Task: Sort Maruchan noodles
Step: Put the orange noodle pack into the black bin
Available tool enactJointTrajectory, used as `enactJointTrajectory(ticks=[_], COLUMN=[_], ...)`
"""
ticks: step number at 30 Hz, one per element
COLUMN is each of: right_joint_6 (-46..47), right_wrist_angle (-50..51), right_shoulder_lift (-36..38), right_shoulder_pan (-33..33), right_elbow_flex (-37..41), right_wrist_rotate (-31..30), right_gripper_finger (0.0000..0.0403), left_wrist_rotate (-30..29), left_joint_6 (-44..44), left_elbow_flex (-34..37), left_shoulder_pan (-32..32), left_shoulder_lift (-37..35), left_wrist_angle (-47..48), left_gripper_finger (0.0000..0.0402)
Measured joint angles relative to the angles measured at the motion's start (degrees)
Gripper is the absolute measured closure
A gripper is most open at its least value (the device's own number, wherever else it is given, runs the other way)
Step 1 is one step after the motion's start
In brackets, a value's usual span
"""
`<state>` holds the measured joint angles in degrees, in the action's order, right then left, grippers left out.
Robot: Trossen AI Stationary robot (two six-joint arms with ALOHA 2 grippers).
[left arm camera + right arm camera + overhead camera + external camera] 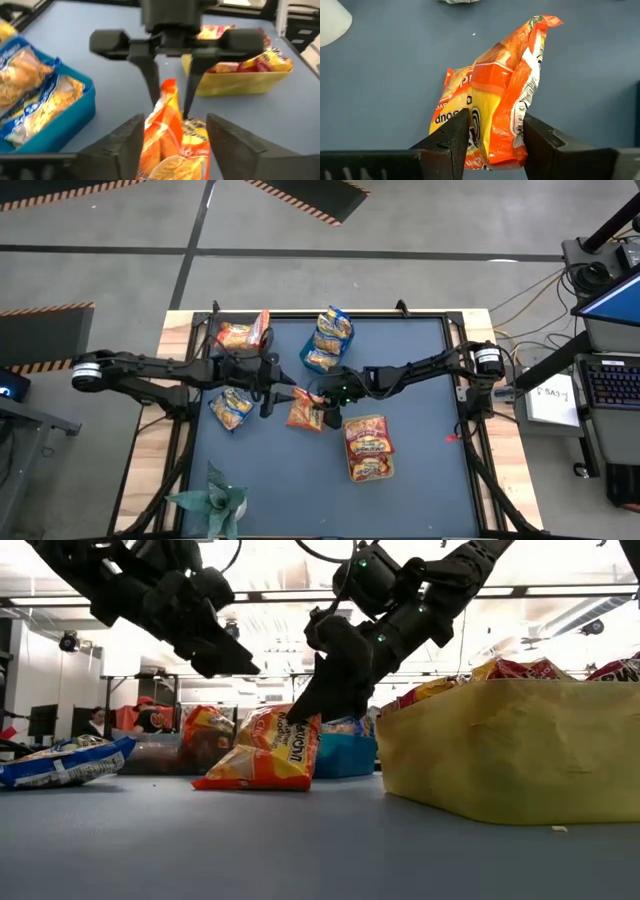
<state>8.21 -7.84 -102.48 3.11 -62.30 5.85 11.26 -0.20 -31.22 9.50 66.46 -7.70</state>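
The right gripper [322,402] sits near the middle of the dark blue-grey table [420,490], its two dark fingers [454,137] closed narrowly on one end of an orange crinkly plastic ramen packet [495,95]; the low view shows that packet [262,752] tipped up on edge, its lower end resting on the table surface while the gripper [318,700] pinches its upper end from above. Directly facing it, on the far side of the same packet, the left gripper [268,395] hovers with its fingers [122,142] spread wide, the orange packet [170,140] lying below them without either finger clearly touching it. Just beside the right gripper, on the side toward the table's near edge, stands a yellow-green plastic bin [372,475] filled with red ramen packets [368,442]. Just beyond the right gripper, toward the far edge, is a blue plastic bin [306,352] holding blue-and-yellow ramen packets [330,335]. Past the left gripper toward the far edge lies a small heap of orange packets [243,334], and near the left gripper on its outer side a single blue-and-yellow packet [231,408] lies flat on the table. A green plant-like ornament [212,500] stands well apart from both grippers at the table's near edge, in front of the left arm. In the low view, people [140,718] sit in the room beyond the table.
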Motion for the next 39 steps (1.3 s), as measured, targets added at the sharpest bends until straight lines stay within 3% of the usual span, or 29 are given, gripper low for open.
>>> enactJointTrajectory(ticks=[6,12,23,30,39], right_joint_6=[-0.33,-1.47,-3.76,-7.08,-8.92], right_wrist_angle=[-0.15,-0.11,-0.17,-0.61,-0.61], right_shoulder_lift=[0.04,0.04,0.04,0.04,0.04], right_shoulder_pan=[-0.13,-0.13,-0.78,-1.71,-1.9], right_elbow_flex=[0.0,0.0,-0.02,-0.04,-0.07], right_wrist_rotate=[-0.04,-0.07,-0.85,-2.95,-3.28], right_gripper_finger=[0.0265,0.0266,0.0266,0.0266,0.0266], left_wrist_rotate=[-0.38,-0.48,-4.99,1.08,7.44], left_joint_6=[-0.55,-0.03,-1.85,-2.61,-3.93], left_elbow_flex=[0.28,2.89,10.31,12.34,12.11], left_shoulder_pan=[0.0,0.06,3.55,4.28,4.28], left_shoulder_lift=[2.32,3.38,4.67,11.36,20.93], left_wrist_angle=[0.11,-2.58,-15.42,-26.97,-34.72], left_gripper_finger=[0.0143,0.0111,0.0107,0.0107,0.0107])
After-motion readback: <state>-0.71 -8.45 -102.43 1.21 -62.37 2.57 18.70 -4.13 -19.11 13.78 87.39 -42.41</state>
